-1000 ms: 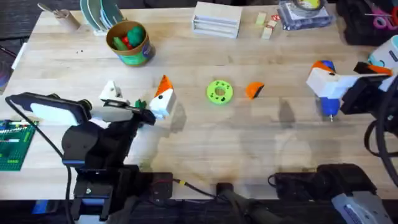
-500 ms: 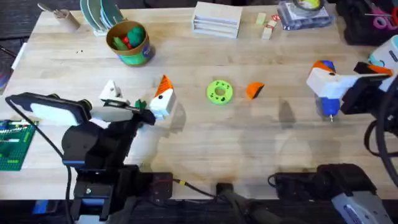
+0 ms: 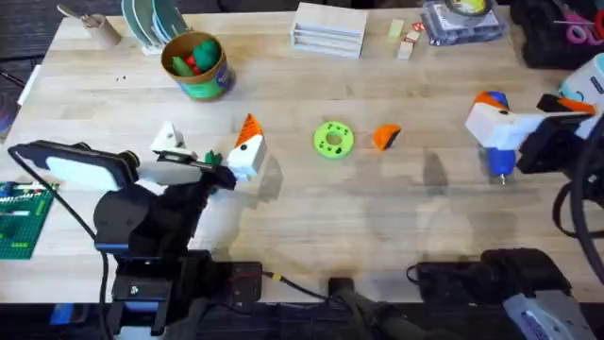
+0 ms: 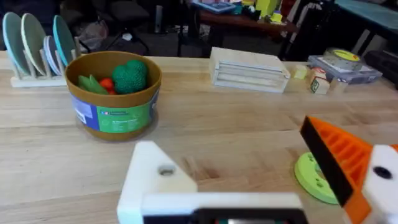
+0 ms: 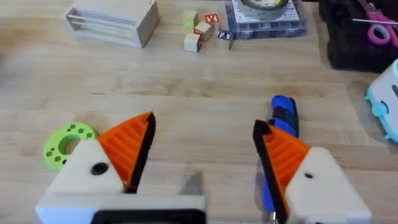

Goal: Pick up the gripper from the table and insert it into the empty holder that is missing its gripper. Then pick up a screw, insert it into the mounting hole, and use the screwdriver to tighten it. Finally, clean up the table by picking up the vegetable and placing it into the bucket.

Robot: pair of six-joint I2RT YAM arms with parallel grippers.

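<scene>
On the wooden table [image 3: 283,217] the gripper [image 3: 385,137], an orange wedge, lies loose just beside a lime-green disc [image 3: 332,139], near mid-table and apart from both arms. Left gripper [image 3: 208,129] is over the left part of the table with its fingers spread wide and nothing between them. One finger is the holder [image 4: 155,180], a bare white triangular mount with a small round hole on its face and no orange tip. Its other finger [image 4: 339,165] carries an orange ribbed pad. Beyond it in the left wrist view sits the bucket [image 4: 115,93], upright at the far left of the table. Its rim and inside are brown, and a knobbly green vegetable [image 4: 129,74] sits inside with red and green pieces. A plate rack [image 4: 34,43] stands just beside the bucket. Right gripper [image 5: 205,124] is at the right side of the table, fingers wide apart, both bearing orange pads, gap between them bare. The screwdriver [image 5: 284,115], blue, shows right against one of those fingers, partly hidden by it. Can't tell if it touches the finger. A stacked wooden box [image 5: 112,22] is along the far edge, with small lettered blocks [image 5: 200,30] and a clear case [image 5: 267,15] near it.
</scene>
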